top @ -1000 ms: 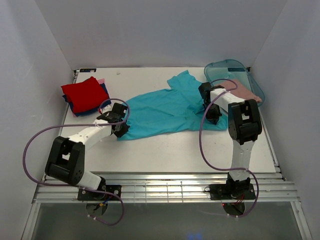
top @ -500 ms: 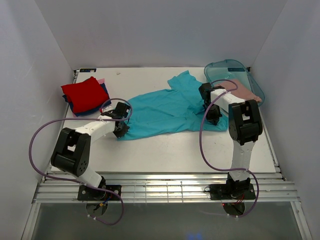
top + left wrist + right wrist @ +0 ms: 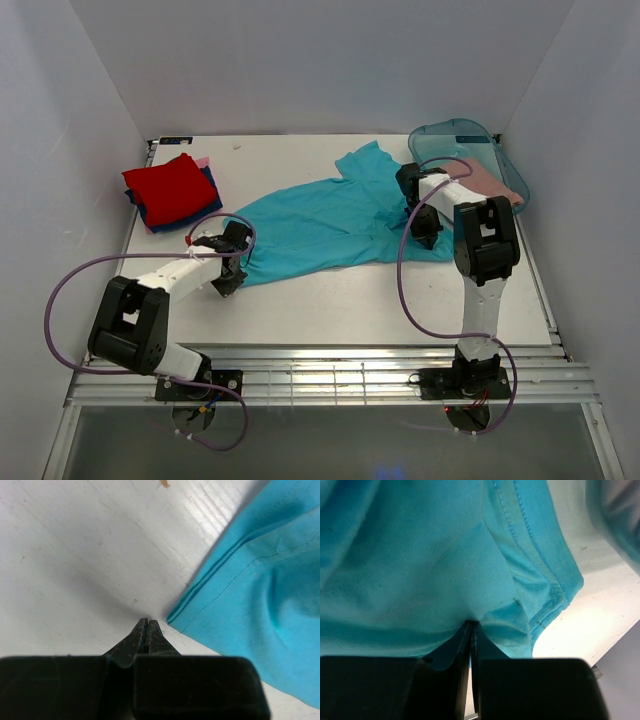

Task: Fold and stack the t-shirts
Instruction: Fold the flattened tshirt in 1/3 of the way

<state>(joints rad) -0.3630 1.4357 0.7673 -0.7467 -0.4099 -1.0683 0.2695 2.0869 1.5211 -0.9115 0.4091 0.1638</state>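
Note:
A large teal t-shirt [image 3: 330, 225] lies spread and rumpled across the middle of the table. My right gripper [image 3: 425, 232] is shut on a bunched fold of it near its right hem [image 3: 540, 605]. My left gripper [image 3: 226, 285] is shut and empty, its tips [image 3: 146, 622] resting on bare table just left of the shirt's near-left corner [image 3: 172, 617]. A folded red t-shirt [image 3: 170, 185] tops a stack at the back left, over a dark blue one [image 3: 152, 215] and a pink one [image 3: 203, 161]. A dusty-pink t-shirt [image 3: 490, 180] lies in the tub.
The translucent teal plastic tub [image 3: 450, 135] stands at the back right corner, close behind my right wrist. White walls close in the table on three sides. A slatted metal rail [image 3: 330, 375] runs along the near edge by the arm bases.
My left gripper has slid toward the near edge, off the teal shirt's left part, and now sits beside its corner. The right gripper has stayed where it was, still pinching cloth.

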